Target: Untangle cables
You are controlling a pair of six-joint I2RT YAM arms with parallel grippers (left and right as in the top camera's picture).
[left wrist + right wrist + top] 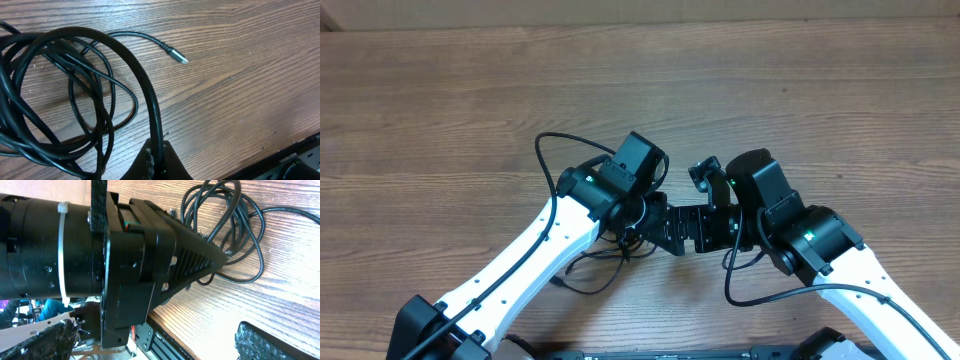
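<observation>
The left claw (159, 159) is pinching one loop of the cables (150, 95), which are lying in a messy pile on the counter (240, 75) and running off the left edge. The right claw (155, 342) is standing spread wide; from above, the arms (540, 250) are hiding most of them.

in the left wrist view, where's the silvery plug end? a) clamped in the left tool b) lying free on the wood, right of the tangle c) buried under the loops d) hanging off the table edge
b: the plug end lies bare on the table, right of the cables, well clear of the left tool.
</observation>
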